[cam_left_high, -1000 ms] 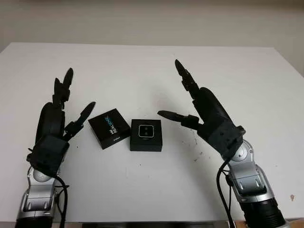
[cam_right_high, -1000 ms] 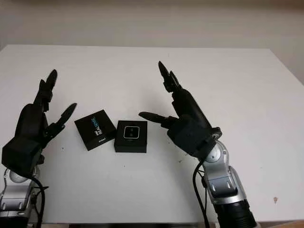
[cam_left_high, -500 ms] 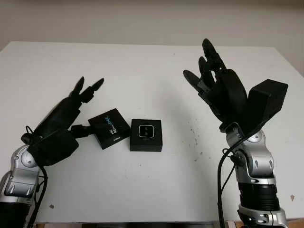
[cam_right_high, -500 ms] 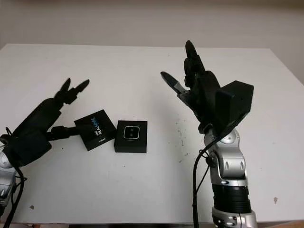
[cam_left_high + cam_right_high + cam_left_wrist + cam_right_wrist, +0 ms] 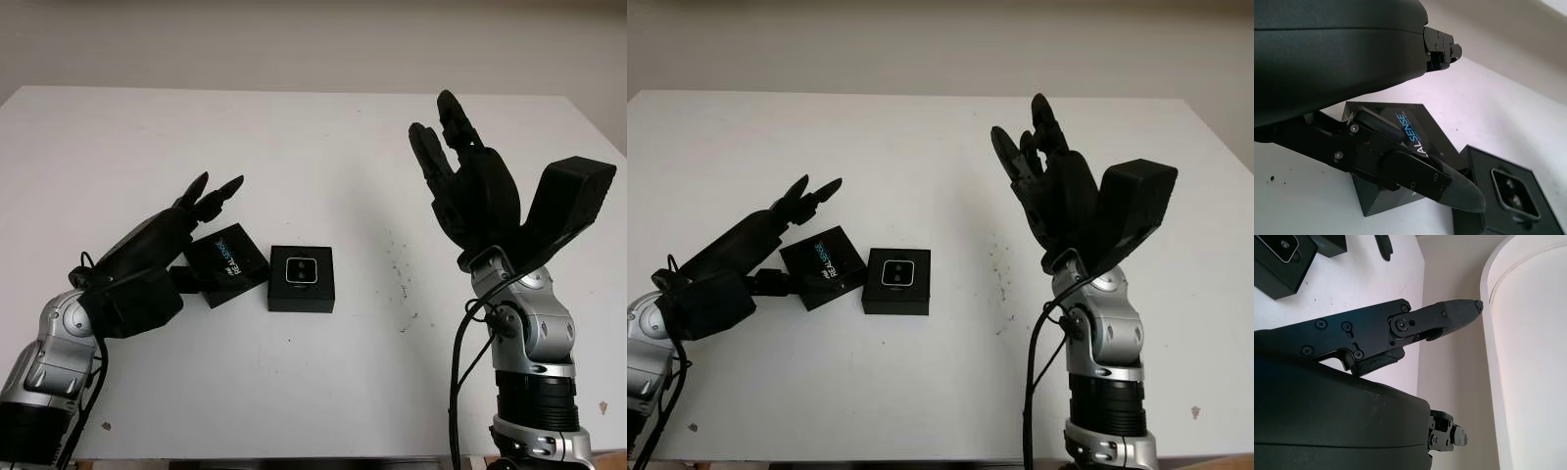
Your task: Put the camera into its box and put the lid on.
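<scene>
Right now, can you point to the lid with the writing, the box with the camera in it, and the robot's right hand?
lid [image 5: 227, 264], left eye view, printed top.
box [image 5: 302, 291], left eye view, front rim.
right hand [image 5: 477, 192], left eye view, palm.

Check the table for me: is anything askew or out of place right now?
The lid sits skewed beside the box, off it, with the camera already inside. The left hand is open at the lid; the right hand is open, raised above the table.

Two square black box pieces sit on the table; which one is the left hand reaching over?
The black lid printed with REALSENSE lettering, under the left hand. The other piece, the open black box with the silver camera inside, lies beside it untouched.
</scene>
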